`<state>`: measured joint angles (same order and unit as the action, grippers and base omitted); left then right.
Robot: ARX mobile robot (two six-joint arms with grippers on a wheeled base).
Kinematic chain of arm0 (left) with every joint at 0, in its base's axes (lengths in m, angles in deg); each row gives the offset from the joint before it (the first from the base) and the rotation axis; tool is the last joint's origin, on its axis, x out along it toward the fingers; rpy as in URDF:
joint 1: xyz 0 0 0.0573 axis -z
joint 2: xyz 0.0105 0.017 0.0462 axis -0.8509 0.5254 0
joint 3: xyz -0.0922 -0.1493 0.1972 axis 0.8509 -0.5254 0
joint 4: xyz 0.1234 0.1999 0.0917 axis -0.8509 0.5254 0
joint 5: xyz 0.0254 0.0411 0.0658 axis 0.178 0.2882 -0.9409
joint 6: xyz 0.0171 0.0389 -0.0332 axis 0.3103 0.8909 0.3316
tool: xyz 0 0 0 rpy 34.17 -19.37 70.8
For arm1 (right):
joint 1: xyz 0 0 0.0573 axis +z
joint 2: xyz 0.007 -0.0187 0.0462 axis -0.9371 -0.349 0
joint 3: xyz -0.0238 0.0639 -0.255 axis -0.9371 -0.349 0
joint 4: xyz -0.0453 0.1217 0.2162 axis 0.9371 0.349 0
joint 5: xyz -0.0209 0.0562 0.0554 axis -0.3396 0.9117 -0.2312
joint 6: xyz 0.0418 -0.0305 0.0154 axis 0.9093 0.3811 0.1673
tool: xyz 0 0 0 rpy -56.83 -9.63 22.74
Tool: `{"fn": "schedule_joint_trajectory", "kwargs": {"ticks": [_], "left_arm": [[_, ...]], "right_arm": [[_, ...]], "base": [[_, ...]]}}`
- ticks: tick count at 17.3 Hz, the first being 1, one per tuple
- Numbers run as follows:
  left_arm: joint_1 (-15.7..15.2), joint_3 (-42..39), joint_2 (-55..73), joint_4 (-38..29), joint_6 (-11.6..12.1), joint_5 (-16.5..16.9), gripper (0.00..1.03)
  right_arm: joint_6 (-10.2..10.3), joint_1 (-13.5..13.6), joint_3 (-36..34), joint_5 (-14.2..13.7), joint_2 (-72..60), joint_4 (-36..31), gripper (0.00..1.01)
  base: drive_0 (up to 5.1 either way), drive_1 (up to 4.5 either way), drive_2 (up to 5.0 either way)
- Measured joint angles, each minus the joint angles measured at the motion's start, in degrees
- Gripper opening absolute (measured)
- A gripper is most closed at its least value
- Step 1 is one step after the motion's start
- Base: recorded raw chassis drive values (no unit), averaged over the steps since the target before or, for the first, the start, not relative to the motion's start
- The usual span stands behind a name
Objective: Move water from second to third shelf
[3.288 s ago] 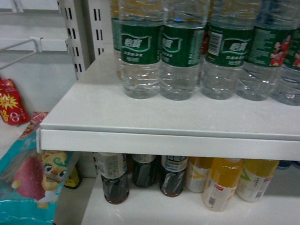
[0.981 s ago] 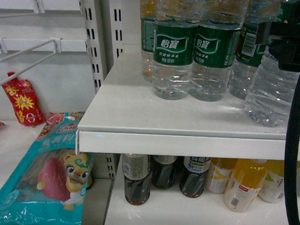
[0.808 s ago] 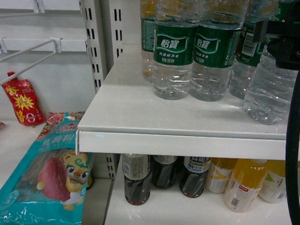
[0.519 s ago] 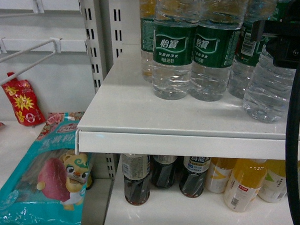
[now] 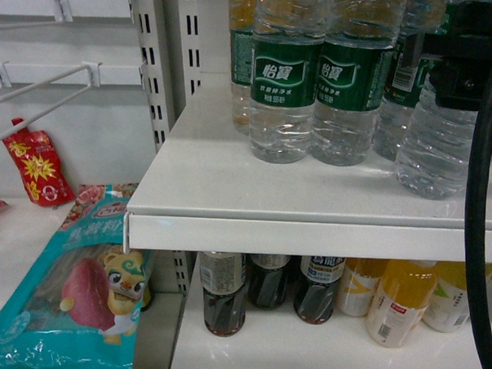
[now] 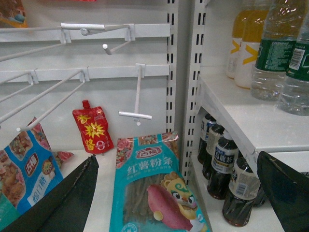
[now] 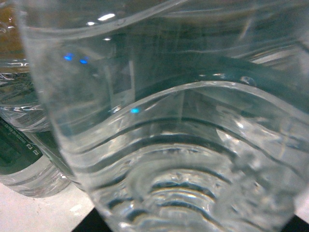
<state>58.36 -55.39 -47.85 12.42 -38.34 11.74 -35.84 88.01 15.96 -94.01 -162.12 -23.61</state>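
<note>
1. Four or so green-label waters stand on the white shelf [image 5: 229,202] in the head view; the right gripper [image 5: 467,67] is clamped on the water [image 5: 434,152] at the right end, its base apparently just off the shelf.
2. Left wrist view: left gripper [image 6: 183,193] spread wide over a sweet-potato noodle bag [image 6: 152,186], dark tea bottles [image 6: 222,162] to the right.
3. Right wrist view: ribbed bottle fills most of it.

Right tool [image 5: 467,67] tips hidden behind water [image 5: 435,148]; caps cropped.
</note>
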Motion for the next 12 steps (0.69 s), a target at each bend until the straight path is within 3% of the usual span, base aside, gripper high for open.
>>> {"fn": "schedule_joint_trajectory", "kwargs": {"ticks": [3, 7, 12], "left_arm": [[0.00, 0.00, 0.00, 0.00, -0.02, 0.00, 0.98], [0.00, 0.00, 0.00, 0.00, 0.00, 0.00, 0.98], [0.00, 0.00, 0.00, 0.02, 0.00, 0.00, 0.98]], "right_arm": [[0.02, 0.00, 0.00, 0.00, -0.22, -0.07, 0.57], [-0.04, -0.07, 1.81, 0.00, -0.50, -1.51, 0.99], [-0.70, 0.39, 1.77, -0.39, 1.40, 0.31, 0.98]], "base": [[0.0, 0.00, 0.0], [0.0, 0.00, 0.0], [0.0, 0.00, 0.0]]}}
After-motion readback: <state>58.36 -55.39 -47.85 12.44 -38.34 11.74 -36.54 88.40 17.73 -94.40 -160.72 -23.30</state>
